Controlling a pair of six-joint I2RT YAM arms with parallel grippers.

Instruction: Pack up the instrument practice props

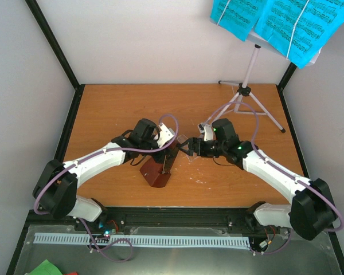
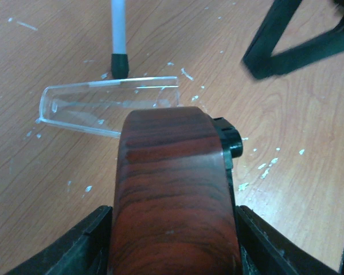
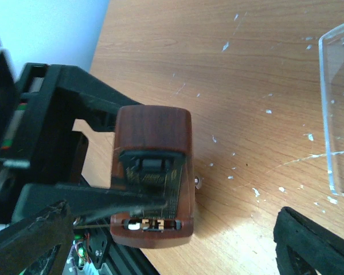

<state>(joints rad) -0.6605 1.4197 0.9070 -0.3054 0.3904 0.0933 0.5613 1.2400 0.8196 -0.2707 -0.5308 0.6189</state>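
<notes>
The dark red-brown metronome [image 1: 157,173] is held tilted above the table without its cover. My left gripper [image 1: 167,152] is shut on its upper body, with the jaws pressed against both sides in the left wrist view [image 2: 172,246]. The clear cover [image 2: 109,106] lies flat on the table just beyond it and also shows in the right wrist view [image 3: 339,109]. My right gripper [image 1: 189,148] is open and empty, facing the metronome's scale face [image 3: 155,172]. The silver tripod stand [image 1: 246,91] stands at the back right and carries the cyan sheet-music pages [image 1: 281,23].
One stand leg with a black foot [image 2: 119,51] rests on the table just behind the clear cover. Grey walls and a black frame enclose the table on the left, back and right. White specks dot the wooden tabletop [image 1: 114,109].
</notes>
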